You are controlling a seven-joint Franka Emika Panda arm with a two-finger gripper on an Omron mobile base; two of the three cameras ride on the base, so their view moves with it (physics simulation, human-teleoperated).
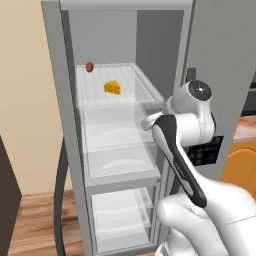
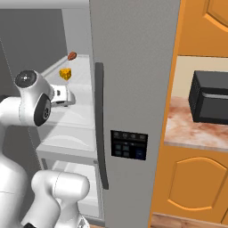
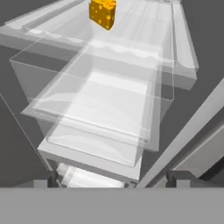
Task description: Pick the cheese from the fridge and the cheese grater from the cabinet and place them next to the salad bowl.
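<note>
The end effector (image 3: 109,178) stands spread and empty; the cheese (image 3: 103,13) lies ahead of it. The left base view adds a reddish-brown item (image 1: 89,66) beyond.

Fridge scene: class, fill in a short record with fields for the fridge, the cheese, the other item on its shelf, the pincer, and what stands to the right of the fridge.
fridge: tall grey fridge, door open, clear shelves and drawers inside
cheese: yellow-orange wedge with holes, on the top clear shelf
other item: small reddish-brown round item, further back on the same shelf, apart from the cheese
pincer: open, empty, in front of the shelves and drawers, not touching the cheese
right of fridge: black microwave on a counter, orange cabinets above and below
</note>
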